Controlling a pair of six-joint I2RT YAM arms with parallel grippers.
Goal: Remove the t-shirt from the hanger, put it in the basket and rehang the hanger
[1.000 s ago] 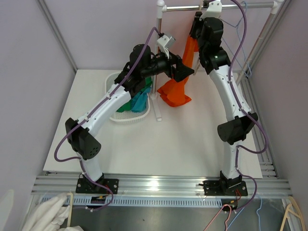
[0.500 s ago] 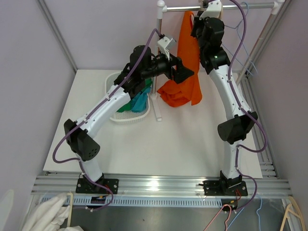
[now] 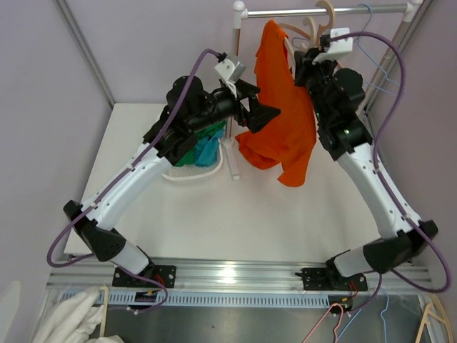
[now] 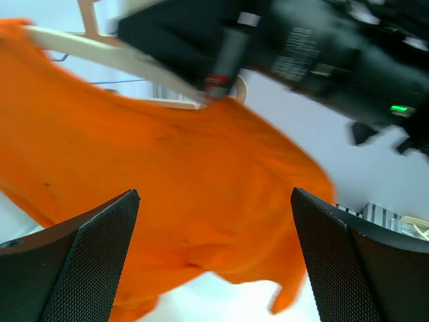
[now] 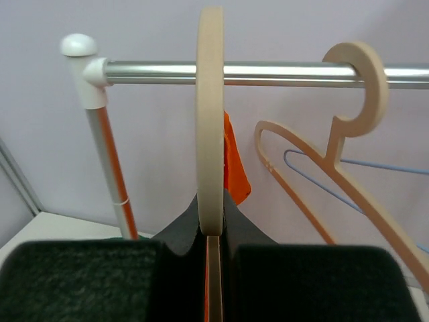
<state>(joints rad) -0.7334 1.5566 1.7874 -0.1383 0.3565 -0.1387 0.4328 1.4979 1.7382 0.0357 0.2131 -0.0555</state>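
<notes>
- Up at the far end of the worktop point(image 3: 235, 221), the orange t-shirt point(image 3: 282, 107) is on its wooden hanger point(image 5: 209, 121), draped down just below the metal rail point(image 3: 357, 9), with the bottom hem dangling clear of the surface.
- Right pincer point(image 5: 210, 228) is clamped shut on the hanger, right at the base of the hook. From its wrist cam the hook sits edge-on in front of the rail, so I honestly can't tell if it's hooked over it or not.
- Left pincer point(image 3: 258, 114) is spread wide with nothing in it, sitting just to the left of the shirt. Its wrist cam is basically all orange fabric between the two fingers point(image 4: 87, 248).
- Second wooden hanger point(image 5: 365, 80) is hooked on the rail to the right.
- White basket point(image 3: 187, 175) with green and teal clothes sits left of the shirt.
</notes>
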